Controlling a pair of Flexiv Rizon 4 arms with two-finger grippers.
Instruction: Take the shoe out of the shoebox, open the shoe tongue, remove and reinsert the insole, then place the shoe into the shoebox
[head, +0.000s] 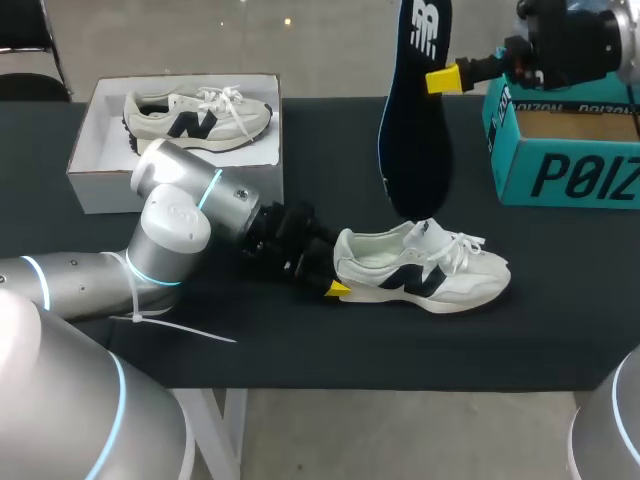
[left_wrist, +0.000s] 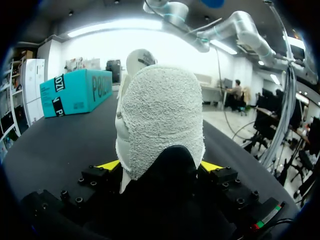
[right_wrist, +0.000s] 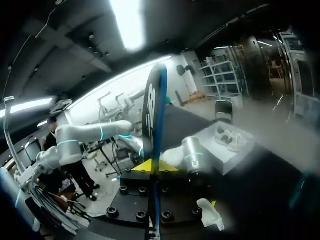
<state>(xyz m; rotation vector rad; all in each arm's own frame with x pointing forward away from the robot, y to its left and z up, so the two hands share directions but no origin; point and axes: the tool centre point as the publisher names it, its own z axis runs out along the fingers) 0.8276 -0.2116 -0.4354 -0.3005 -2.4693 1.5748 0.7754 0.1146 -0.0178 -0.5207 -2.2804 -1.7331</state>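
On the table (head: 520, 340), in the head view, the shoe (head: 425, 272) lies on its sole. Its long axis runs across the view, heel toward the left gripper (head: 337, 278) and toe toward the robot's right. That gripper sits at the heel, with one yellow tip showing on the near side. The right gripper (head: 438, 78) hangs well above, clamped on the upper part of the insole (head: 415, 130). The insole dangles with its long axis near vertical, roughly square to the shoe's. Its broad lower end is just over the shoe's tongue and opening and apart from them, though its depth cannot be judged from this angle. The shoebox (head: 100, 190) stands well off to the left with a second shoe (head: 195, 118) in it.

In the left wrist view, the shoe (left_wrist: 160, 115) sits heel-first between the fingers with a yellow tip against each side. The left gripper (left_wrist: 160, 167) is therefore closed on it, pinning it, with the toe pointing straight away.

In the right wrist view, the insole (right_wrist: 152, 110) shows edge-on, rising ahead from between the two tips of the right gripper (right_wrist: 151, 166), which pinch it.

Reinsertion looks like the step in hand, and it falls to the right arm. The insole would have to tip from upright toward the shoe's axis, with its lower end entering the opening and sliding toward the toe.
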